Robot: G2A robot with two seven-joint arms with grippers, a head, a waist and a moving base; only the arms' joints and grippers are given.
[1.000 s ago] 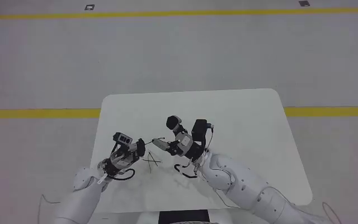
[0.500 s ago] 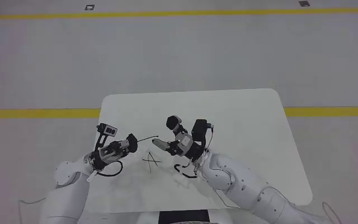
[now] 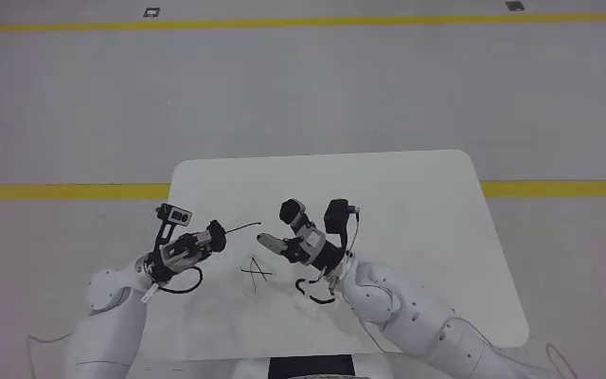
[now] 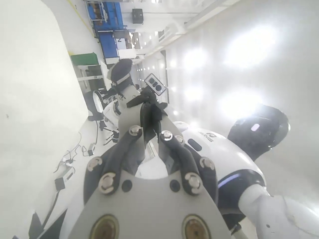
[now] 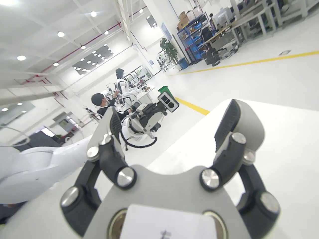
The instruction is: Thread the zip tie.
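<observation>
Projecting from the left gripper [image 3: 216, 235], the zip tie [image 3: 241, 228] is held above the table [image 3: 426, 189] near its 9 o'clock edge. It is seen from the top as a thin, dark, slightly bowed strip, and its free tip is pointed toward 3 o'clock. One end of it is clenched in the left jaws.

In the left wrist view, the 2 grey metal fingers [image 4: 128, 123] are seen drawn together, with black material pinched between their tips. The tie cannot be told apart from the dark pads there.

At 3 o'clock from the tie's tip, just beside it and apart from it, the right gripper [image 3: 269, 243] is found, with its jaws released and nothing between them. This is made plain in the right wrist view, where a wide gap is shown between black ribbed pads [image 5: 225, 123] set on smooth grey fingers with round silver bolts.

At 6 o'clock from the tip, 3 spare ties [image 3: 256, 270] are laid crossed on the table, a detail given by the top view alone. The table is white, smooth and round-cornered. A yellow floor line [image 3: 530, 189] is seen beyond its 3 o'clock side.
</observation>
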